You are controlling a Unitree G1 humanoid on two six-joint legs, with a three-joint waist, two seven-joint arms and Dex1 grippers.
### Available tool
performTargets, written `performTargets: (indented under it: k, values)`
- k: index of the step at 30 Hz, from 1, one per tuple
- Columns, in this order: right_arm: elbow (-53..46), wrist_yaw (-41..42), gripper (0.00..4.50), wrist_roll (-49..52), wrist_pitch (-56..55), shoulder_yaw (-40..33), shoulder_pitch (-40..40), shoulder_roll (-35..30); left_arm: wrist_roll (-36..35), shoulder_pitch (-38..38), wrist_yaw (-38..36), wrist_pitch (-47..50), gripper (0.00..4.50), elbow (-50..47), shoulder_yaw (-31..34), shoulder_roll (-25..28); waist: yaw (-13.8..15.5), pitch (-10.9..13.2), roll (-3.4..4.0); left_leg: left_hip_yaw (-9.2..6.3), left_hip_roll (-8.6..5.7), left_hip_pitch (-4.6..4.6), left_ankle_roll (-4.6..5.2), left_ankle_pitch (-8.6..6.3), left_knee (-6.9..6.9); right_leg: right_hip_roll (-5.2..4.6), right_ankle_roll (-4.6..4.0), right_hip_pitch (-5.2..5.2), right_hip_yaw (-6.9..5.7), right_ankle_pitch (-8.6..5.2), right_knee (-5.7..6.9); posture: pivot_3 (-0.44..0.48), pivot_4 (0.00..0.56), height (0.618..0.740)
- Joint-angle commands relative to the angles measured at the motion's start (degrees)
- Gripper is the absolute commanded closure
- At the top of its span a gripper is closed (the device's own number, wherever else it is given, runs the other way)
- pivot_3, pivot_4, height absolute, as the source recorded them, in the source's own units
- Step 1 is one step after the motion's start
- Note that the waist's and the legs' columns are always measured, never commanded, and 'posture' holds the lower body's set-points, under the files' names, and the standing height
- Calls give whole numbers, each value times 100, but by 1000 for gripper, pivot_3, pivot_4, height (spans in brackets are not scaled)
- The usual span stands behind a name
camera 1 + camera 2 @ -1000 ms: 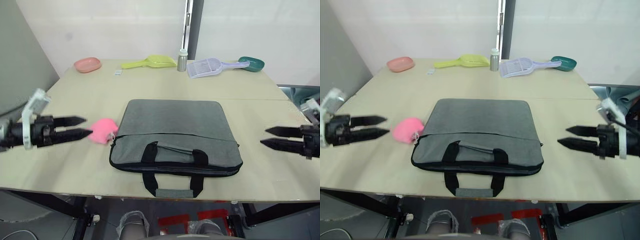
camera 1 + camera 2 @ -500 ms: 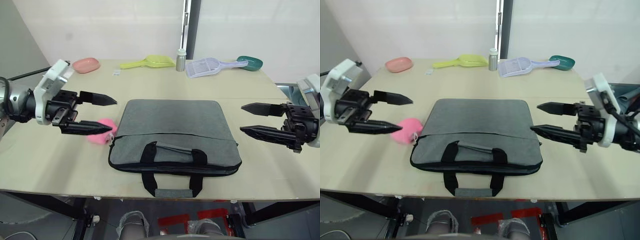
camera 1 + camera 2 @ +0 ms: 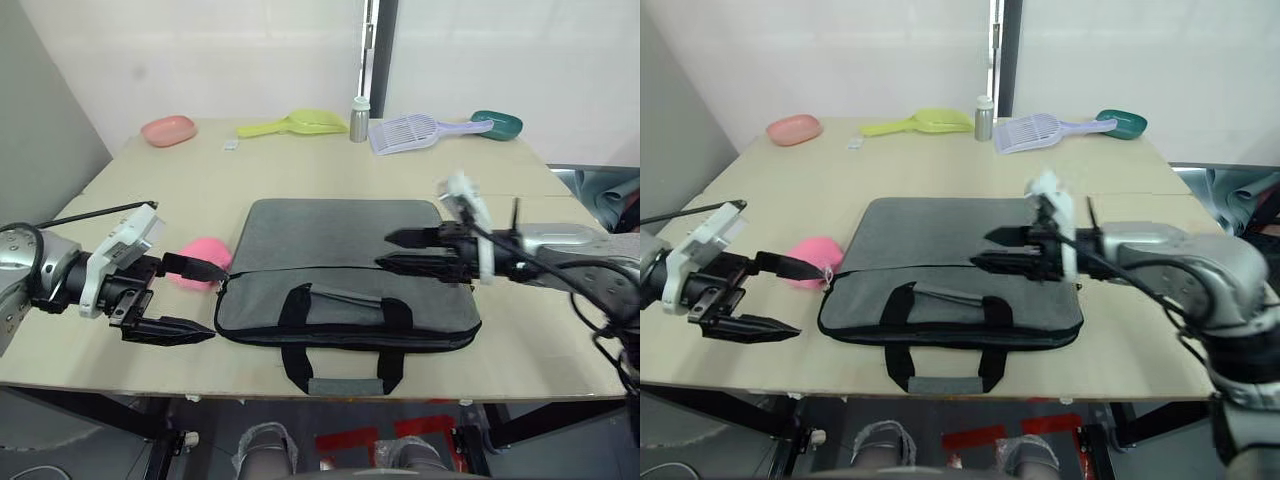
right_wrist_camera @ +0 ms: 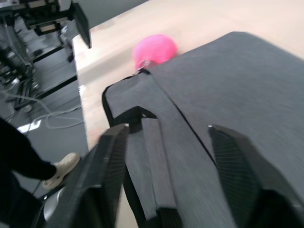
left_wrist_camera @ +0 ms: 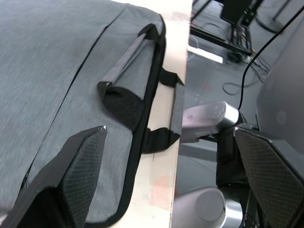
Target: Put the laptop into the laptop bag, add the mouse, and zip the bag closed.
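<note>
I have the laptop bag (image 3: 345,270) lying flat mid-counter (image 3: 200,180), handles toward me, so both arms can reach its zipper edge. My left gripper (image 3: 190,298) hangs spread wide at the bag's left corner beside a pink plush (image 3: 203,262). My right gripper (image 3: 400,251), fingers parted and empty, hovers over the bag's right half.

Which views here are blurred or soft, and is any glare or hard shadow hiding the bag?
Left and right eye views: even indoor light, the laptop bag crisp, only a soft shadow under its edge, no glare. Right wrist view: smeared, the pink plush and bag seams soft. Left wrist view: the near fingers soft, the bag handle fairly sharp.
</note>
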Motion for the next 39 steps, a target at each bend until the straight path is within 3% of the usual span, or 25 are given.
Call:
performTargets:
  k: [1, 5, 14, 23, 30, 39]
  values:
    - [185, 265, 3251, -768, -222, 807, -265, 271, 40, 317, 144, -89, 0, -25, 526, -68, -2, 0, -1, -1, 0, -2, -1, 0, -3, 0, 0, -1, -2, 0, -3, 0, 150, 740]
    - [541, 683, 4487, -1698, -643, 1735, -535, 659, 60, 899, 239, -21, 0, 48, 1066, -169, -19, 0, -1, -1, 1, -2, -4, 0, -3, 1, 0, -3, -1, 0, -1, 0, 150, 740]
    - [1339, 1768, 4487, -3598, -1584, 3366, -909, 796, 458, 2722, -20, -86, 0, 725, 2896, -536, -92, -9, -19, 2, 8, 5, -11, -4, -7, 7, 0, -2, 3, 0, -5, 0, 150, 740]
    - [1925, 2275, 4487, -4860, -2244, 3901, -931, 908, 279, 3032, 324, 128, 0, 1390, 3587, -899, -61, -53, -76, 0, 12, 31, -11, -4, -3, 10, 0, 18, 8, 0, 4, 0, 150, 740]
    - [2158, 2309, 4487, -5364, -2429, 3780, -935, 1040, 287, 2471, 668, 98, 0, 1773, 3352, -765, -27, -65, -84, 4, 11, 94, -13, -6, -4, 11, 0, 62, 20, 0, 16, 0, 150, 740]
    - [1828, 2221, 4487, -5336, -2053, 3434, -610, 1194, 912, 395, 1774, -87, 0, 2388, 1520, -741, 20, -92, -117, -6, 7, 105, -14, -6, 6, 10, -9, 52, 22, 5, 87, 0, 150, 740]
